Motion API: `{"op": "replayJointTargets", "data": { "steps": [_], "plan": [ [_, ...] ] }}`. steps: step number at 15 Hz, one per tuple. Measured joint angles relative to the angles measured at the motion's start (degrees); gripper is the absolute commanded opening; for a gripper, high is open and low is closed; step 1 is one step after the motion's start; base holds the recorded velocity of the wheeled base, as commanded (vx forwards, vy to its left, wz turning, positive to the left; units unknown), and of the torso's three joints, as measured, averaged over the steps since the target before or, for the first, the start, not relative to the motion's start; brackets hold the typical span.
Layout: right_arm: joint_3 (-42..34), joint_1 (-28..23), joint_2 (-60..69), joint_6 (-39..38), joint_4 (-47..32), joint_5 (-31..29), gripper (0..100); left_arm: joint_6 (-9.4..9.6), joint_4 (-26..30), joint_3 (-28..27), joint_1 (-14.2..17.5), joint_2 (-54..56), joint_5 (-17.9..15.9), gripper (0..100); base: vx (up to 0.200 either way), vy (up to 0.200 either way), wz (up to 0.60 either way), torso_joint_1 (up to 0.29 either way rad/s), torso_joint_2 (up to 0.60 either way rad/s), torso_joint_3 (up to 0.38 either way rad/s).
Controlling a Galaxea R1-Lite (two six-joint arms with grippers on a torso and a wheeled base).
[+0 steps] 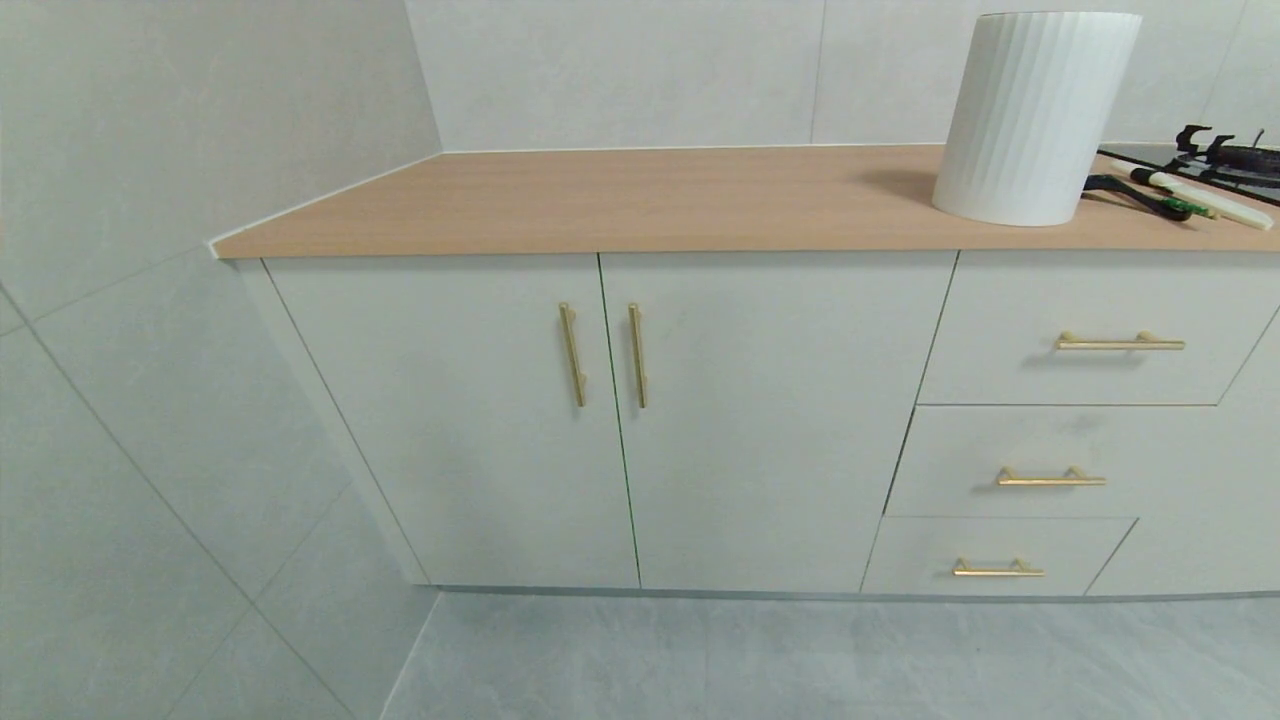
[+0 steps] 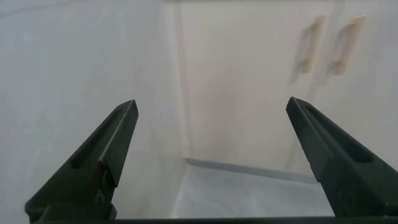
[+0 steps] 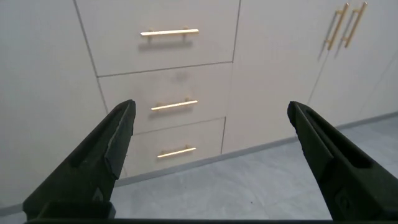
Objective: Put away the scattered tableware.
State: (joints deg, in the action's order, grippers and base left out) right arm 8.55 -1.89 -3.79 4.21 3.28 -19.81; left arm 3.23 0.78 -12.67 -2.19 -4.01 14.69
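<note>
Several utensils (image 1: 1205, 197) lie scattered at the right end of the wooden table (image 1: 640, 200), just beside an upright white ribbed container (image 1: 1035, 115). I note my left hand (image 2: 211, 107) has its fingers spread wide apart and holds nothing; it faces the cabinet doors (image 2: 323, 46) near the wall. My right hand (image 3: 211, 107) is likewise spread and empty, facing the drawers (image 3: 171, 68).

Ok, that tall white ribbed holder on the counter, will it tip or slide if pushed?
The white ribbed holder stands taller than wide, so a high push may tip it; pushed low, it would likely slide on the smooth counter. Probably rigid.
</note>
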Motion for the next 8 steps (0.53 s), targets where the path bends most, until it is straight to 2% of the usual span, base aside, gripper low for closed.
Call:
{"op": "replayJointTargets", "data": {
  "steps": [2,3,4,5,7,8],
  "plan": [
    [-5.49,-0.04,0.33,0.00,4.97,1.85,100,0.32,-0.89,5.17,1.68,2.15,-0.33,100,0.000,0.000,0.00,0.000,0.00,0.000],
    [-7.06,0.18,0.73,-0.07,4.97,3.64,100,0.51,-1.38,8.03,2.01,2.80,-1.34,100,0.000,0.000,0.00,0.000,0.00,0.000],
    [-7.67,0.62,1.54,-0.13,3.83,5.12,100,0.56,-2.26,10.25,2.19,3.24,-4.60,100,0.000,0.000,0.00,0.000,0.00,0.000],
    [-8.17,1.12,2.43,-0.30,-0.60,7.28,100,0.21,-2.78,11.51,2.24,3.60,-8.62,100,0.000,0.000,0.00,0.000,0.00,0.000],
    [-8.24,1.54,3.19,-1.45,-0.17,10.07,100,-2.55,-1.07,12.42,2.35,3.88,-13.41,100,0.000,0.000,0.00,0.000,0.00,0.000],
    [-8.28,1.65,3.38,-2.18,-0.17,12.24,100,-3.21,-0.96,12.48,2.33,3.94,-13.80,100,0.000,0.000,0.00,0.000,0.00,0.000]
  ]
}}
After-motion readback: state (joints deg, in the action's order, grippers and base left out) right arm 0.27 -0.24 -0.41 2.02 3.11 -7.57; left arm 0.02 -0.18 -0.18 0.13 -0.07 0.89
